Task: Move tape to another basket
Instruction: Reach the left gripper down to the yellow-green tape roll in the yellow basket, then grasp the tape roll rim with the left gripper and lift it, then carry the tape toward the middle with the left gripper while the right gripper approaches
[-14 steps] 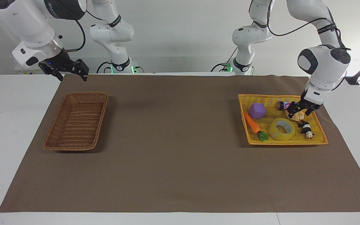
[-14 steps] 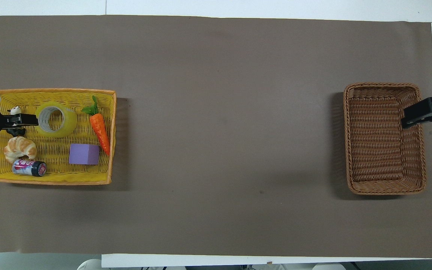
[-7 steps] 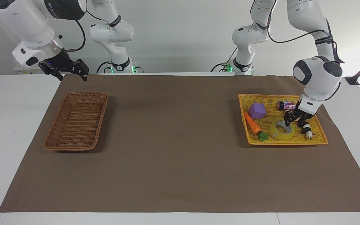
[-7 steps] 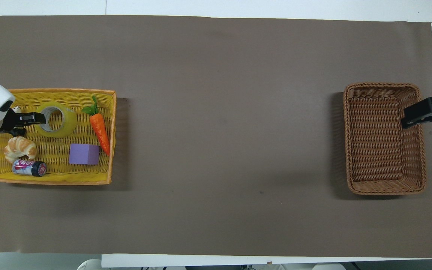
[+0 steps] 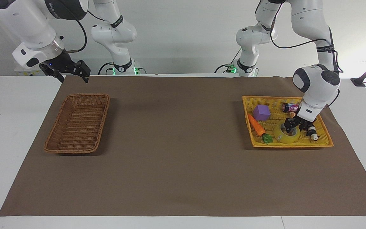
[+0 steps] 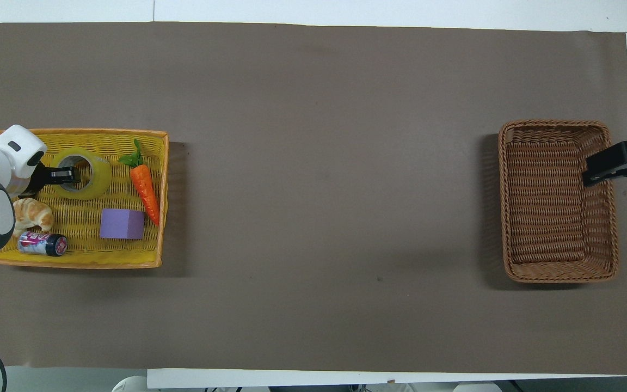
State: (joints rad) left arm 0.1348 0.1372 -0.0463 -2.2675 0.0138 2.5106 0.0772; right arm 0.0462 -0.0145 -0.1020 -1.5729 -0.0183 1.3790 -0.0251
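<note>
The yellow tape (image 5: 281, 137) lies flat in the shallow yellow tray (image 5: 291, 145), at the edge of the tray farther from the robots. In the overhead view the tape (image 6: 98, 174) shows its white core. My left gripper (image 5: 294, 128) is down at the tape, open, with one finger in the core hole and the other outside the roll's wall; it also shows in the overhead view (image 6: 66, 175). The brown wicker basket (image 5: 75, 95) stands empty at the right arm's end of the table (image 6: 555, 124). My right gripper (image 5: 70, 72) waits open above that basket's edge (image 6: 599, 167).
The yellow tray (image 6: 74, 264) also holds a carrot (image 6: 146, 190), a purple cube (image 6: 122, 224), a small can (image 6: 42, 243), a croissant (image 6: 33, 213) and a small panda figure (image 5: 312, 133) beside the left gripper. A brown mat (image 5: 176, 143) covers the table.
My left gripper has moved from above and just beside the tape down onto the tape, its fingers now straddling the roll's wall. The right arm has not moved.
</note>
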